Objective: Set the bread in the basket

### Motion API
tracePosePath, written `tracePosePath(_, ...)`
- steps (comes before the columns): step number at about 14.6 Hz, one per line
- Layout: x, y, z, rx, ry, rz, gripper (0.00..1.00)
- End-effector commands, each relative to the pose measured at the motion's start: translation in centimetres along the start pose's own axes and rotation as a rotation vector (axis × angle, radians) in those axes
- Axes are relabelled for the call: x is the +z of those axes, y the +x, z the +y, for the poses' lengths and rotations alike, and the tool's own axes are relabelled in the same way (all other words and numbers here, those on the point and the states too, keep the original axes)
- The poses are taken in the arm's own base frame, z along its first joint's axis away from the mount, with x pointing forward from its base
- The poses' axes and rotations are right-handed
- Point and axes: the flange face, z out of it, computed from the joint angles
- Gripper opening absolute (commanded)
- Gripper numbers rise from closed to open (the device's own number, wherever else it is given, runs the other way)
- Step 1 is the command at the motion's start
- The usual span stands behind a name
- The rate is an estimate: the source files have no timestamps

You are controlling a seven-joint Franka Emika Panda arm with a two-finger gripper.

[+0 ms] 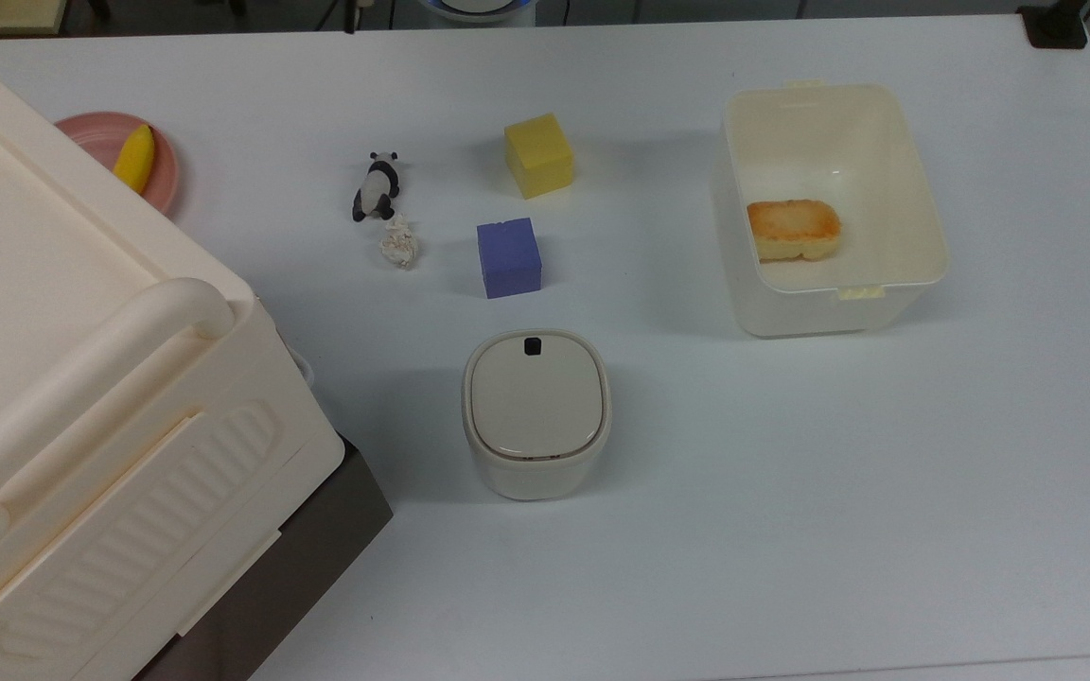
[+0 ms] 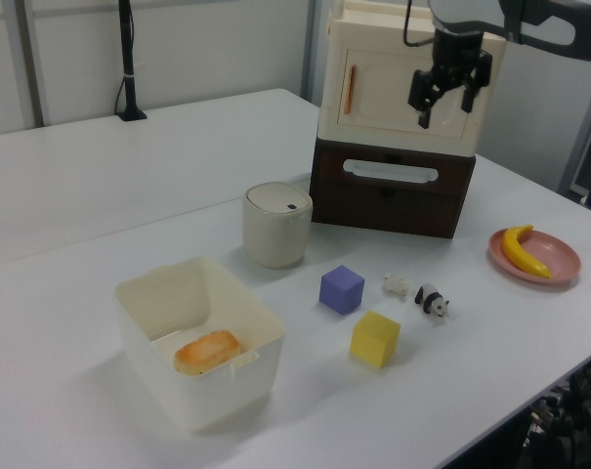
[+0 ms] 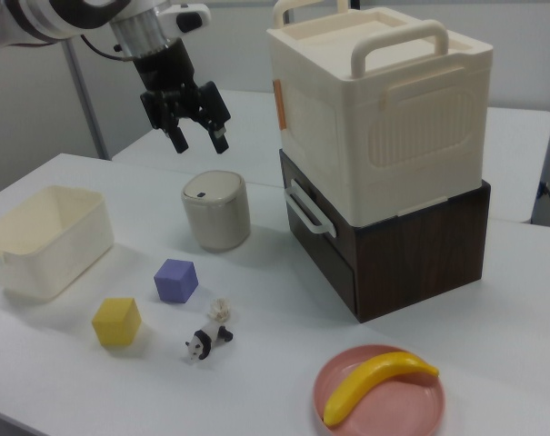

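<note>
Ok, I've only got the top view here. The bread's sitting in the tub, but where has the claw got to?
Observer: In the right view the claw hangs high off the table, about level with the big cream case.
Operator: Is it carrying anything?
Observer: No. Its fingers are spread apart with nothing between them.
</note>
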Motion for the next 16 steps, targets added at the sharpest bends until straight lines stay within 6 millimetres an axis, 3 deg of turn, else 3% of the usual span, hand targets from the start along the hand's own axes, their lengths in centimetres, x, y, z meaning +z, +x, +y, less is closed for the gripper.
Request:
tracePosePath(1,0.1,-0.7,1.3,0.045,0.047,-0.042,1.00)
tracePosePath(4,0.5,-0.6,2.7,0.123,0.077,-0.036,1.00)
tracePosePath(11,1.0,-0.8,5.0,0.130,0.095,-0.042,1.00)
tracePosePath(16,0.9,-0.6,4.0,0.087,0.082,-0.041,1.00)
